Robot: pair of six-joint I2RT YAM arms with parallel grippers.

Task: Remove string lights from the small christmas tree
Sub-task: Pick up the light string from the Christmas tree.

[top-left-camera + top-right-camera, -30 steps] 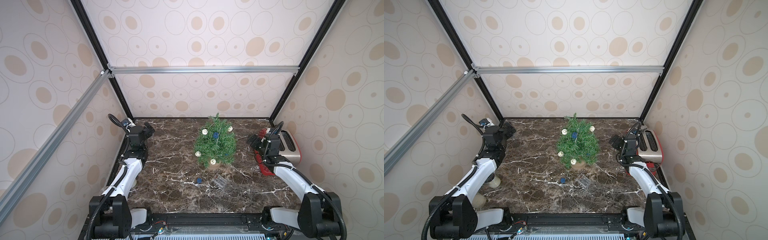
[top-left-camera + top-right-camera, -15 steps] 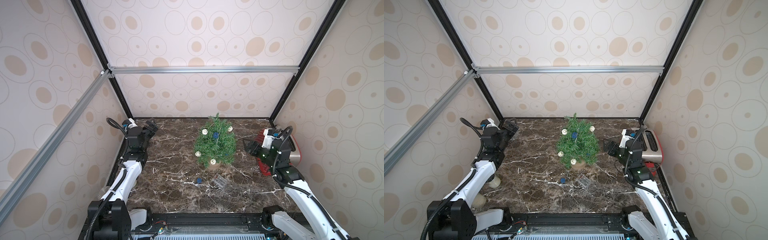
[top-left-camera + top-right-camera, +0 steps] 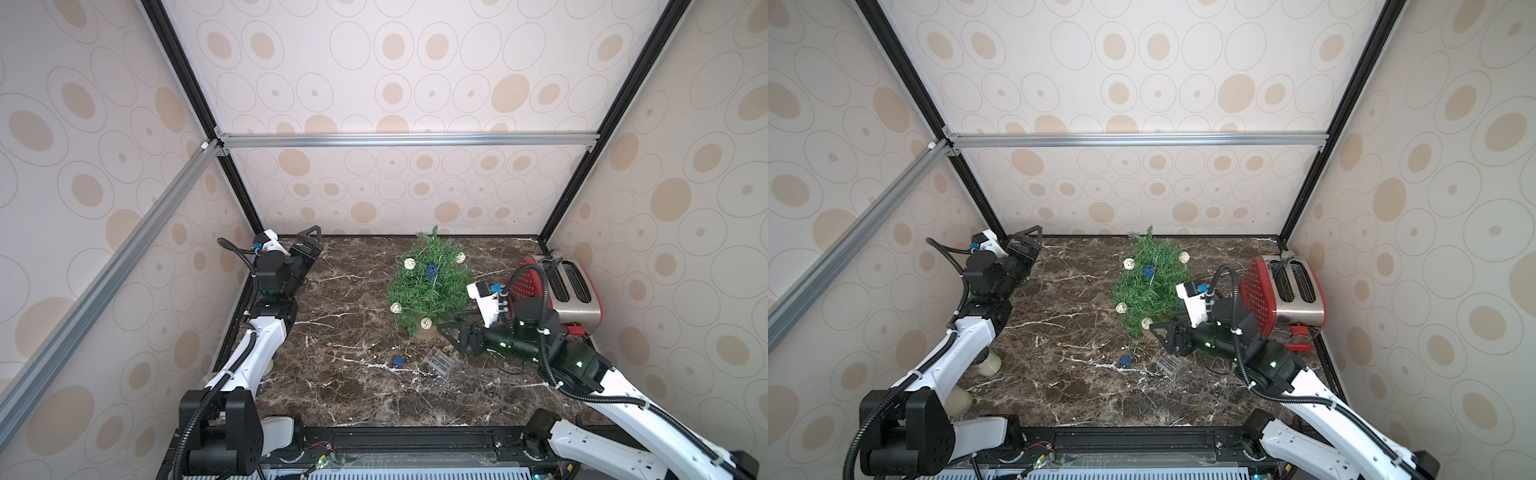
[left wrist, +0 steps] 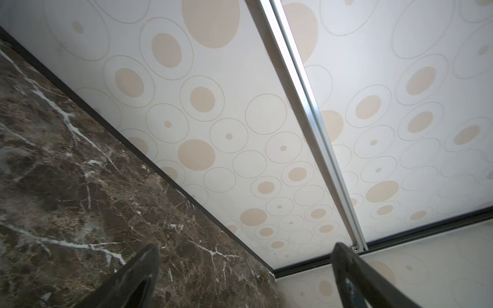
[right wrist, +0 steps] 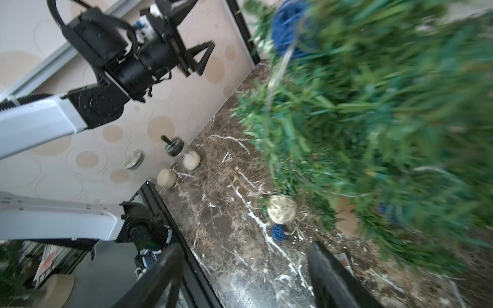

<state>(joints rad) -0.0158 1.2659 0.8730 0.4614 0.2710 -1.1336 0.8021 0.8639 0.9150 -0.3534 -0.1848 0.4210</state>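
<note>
The small christmas tree (image 3: 430, 286) (image 3: 1150, 291) stands in its tan pot at mid-table in both top views. The string lights wind around it as cream balls (image 3: 409, 263) and blue balls (image 3: 431, 270). Their tail lies on the marble in front: a blue ball (image 3: 398, 360) and the clear battery box (image 3: 439, 362). My right gripper (image 3: 451, 338) (image 5: 244, 256) is raised beside the tree, open and holding nothing. Its wrist view shows a cream ball (image 5: 281, 209) and a blue ball (image 5: 278, 233) ahead. My left gripper (image 3: 311, 241) (image 4: 244, 253) hangs open and holding nothing at the far left corner.
A red toaster (image 3: 569, 291) stands against the right wall, behind my right arm. Two small jars (image 3: 988, 361) (image 3: 959, 401) stand at the left table edge under my left arm. Walls enclose three sides.
My right arm has swung from beside the toaster up and across to the tree, its jaws narrowing somewhat. My left gripper has lifted a little towards the back wall.
</note>
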